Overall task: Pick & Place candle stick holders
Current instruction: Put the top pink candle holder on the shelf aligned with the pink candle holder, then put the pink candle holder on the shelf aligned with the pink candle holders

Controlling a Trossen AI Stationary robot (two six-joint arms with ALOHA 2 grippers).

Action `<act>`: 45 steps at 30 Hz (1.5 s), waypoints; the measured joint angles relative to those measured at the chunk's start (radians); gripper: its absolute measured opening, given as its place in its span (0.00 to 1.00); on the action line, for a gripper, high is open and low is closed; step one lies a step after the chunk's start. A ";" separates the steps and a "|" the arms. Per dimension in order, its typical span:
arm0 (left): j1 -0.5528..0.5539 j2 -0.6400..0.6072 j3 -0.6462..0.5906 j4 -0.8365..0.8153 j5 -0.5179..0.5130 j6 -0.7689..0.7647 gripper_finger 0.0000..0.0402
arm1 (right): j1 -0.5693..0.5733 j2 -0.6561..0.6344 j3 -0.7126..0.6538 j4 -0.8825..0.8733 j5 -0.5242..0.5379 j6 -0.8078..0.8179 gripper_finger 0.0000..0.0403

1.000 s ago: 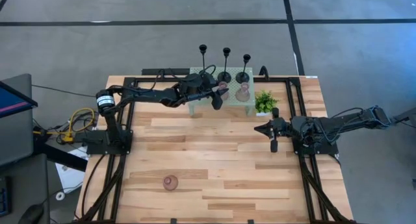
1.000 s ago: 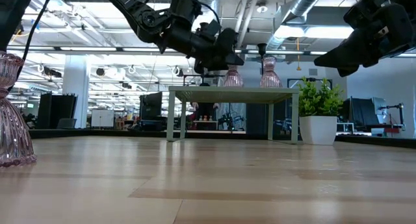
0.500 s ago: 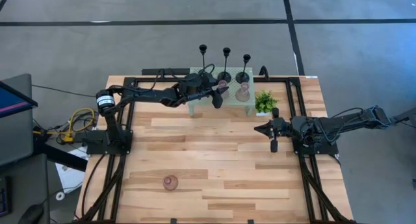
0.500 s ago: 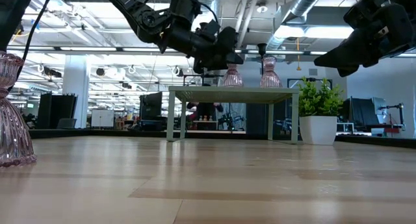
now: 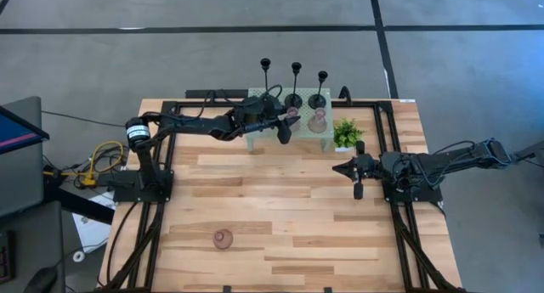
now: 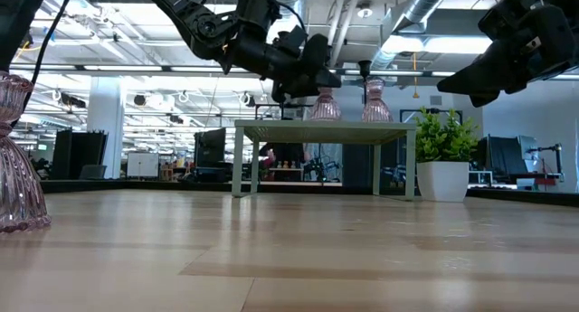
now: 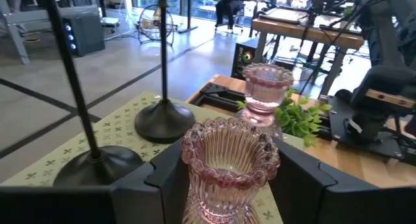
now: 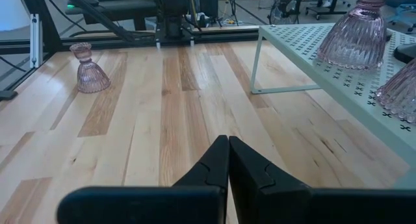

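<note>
A pale green mesh stand (image 5: 310,138) stands at the table's far middle. Three slim black holders (image 5: 316,101) stand on their round bases along its far side. Two pink bulb-shaped holders stand on it: one (image 7: 263,97) toward the right, one (image 7: 229,165) between the open fingers of my left gripper (image 5: 285,127), which flank it without plainly touching. A third pink holder (image 5: 223,239) stands on the table near the front left. My right gripper (image 5: 334,167) is shut and empty, hovering right of centre.
A small green potted plant (image 5: 346,132) stands just right of the stand, between it and my right gripper. Black frame rails (image 5: 157,233) run along the table's left and right sides. Bare wood (image 5: 289,216) lies in the middle and toward the near edge.
</note>
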 joint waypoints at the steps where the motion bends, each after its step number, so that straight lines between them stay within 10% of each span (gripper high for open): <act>1: 0.000 0.000 0.000 0.001 0.004 0.000 0.45 | 0.000 0.000 0.000 0.000 0.000 0.000 0.00; 38: 0.006 -0.016 0.000 0.212 0.006 0.012 0.68 | 0.000 0.000 0.000 -0.022 0.000 0.001 0.00; 45: 0.002 -0.150 -0.064 0.136 0.199 0.069 0.58 | 0.000 0.000 0.000 -0.022 0.000 0.002 0.00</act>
